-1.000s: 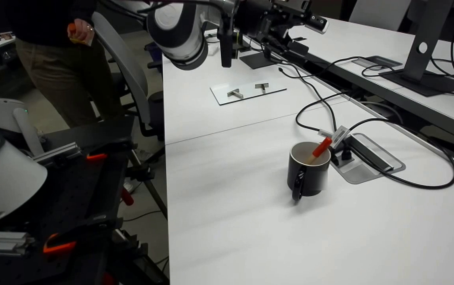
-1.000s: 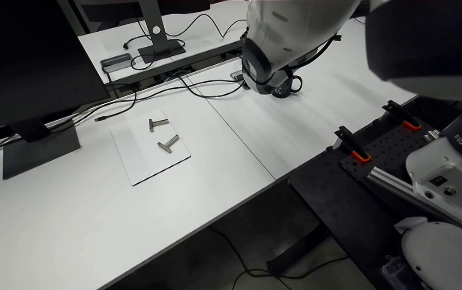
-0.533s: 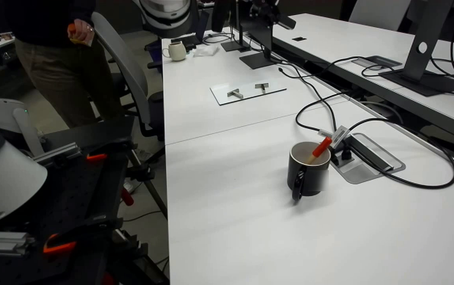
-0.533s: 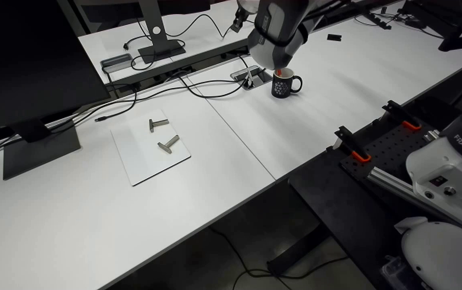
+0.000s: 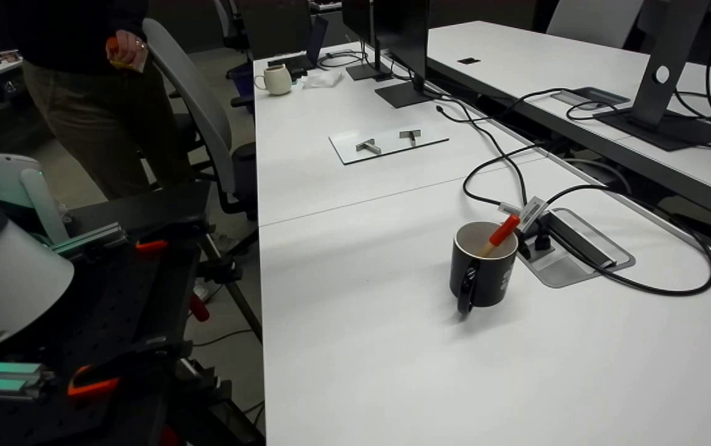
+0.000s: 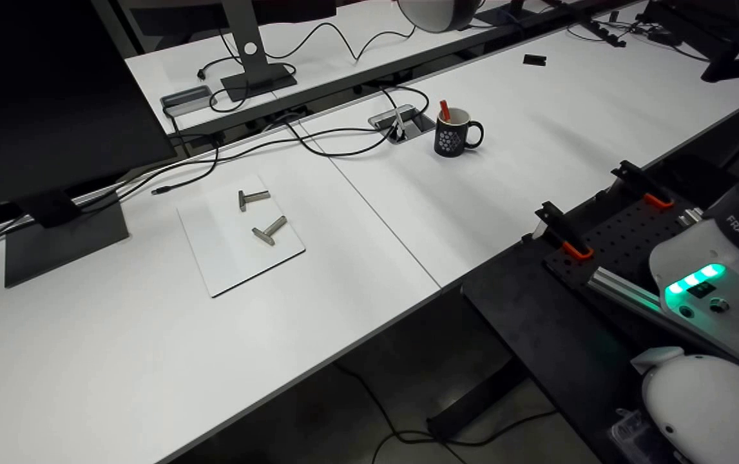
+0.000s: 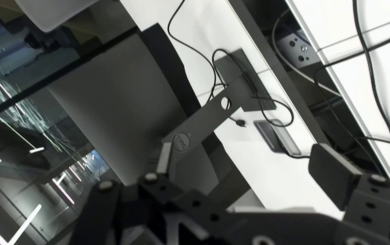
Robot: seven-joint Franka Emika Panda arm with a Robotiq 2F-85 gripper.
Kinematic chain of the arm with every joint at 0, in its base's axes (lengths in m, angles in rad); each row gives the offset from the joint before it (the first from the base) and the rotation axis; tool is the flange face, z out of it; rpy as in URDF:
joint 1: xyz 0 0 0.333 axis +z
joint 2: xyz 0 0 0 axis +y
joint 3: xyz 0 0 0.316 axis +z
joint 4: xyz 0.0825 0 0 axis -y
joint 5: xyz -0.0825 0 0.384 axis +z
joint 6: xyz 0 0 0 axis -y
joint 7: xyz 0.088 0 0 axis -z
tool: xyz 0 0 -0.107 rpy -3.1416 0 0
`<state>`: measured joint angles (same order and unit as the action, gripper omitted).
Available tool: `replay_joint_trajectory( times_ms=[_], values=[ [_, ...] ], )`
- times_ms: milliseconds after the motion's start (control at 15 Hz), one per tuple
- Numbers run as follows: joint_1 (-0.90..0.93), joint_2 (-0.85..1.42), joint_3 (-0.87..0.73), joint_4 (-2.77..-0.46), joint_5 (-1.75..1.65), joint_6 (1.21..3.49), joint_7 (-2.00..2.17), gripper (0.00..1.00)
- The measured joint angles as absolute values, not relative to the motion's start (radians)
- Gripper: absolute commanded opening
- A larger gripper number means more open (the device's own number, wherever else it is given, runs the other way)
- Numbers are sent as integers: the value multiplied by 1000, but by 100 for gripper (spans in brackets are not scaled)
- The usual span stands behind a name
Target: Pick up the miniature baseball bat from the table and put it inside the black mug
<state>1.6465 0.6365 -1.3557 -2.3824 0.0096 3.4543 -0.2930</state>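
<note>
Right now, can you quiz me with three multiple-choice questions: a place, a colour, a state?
1. Where is the bat, relative to the black mug?
A) Beside
B) Inside
C) Beneath
2. The bat's upper end is:
A) red
B) green
C) blue
3. The gripper is:
A) shut
B) shut on the bat
C) open

1 B: its upper end sticks out of the mug's mouth.
2 A: that end shows red in an exterior view.
3 C: its jaws stand apart, holding nothing.
</note>
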Motion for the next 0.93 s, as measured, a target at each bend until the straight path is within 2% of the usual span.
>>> replay_joint_trajectory(
  times_ms=[933],
  values=[
    [1616,203,-1433,-2185,-118,3454,-339,100]
  ],
)
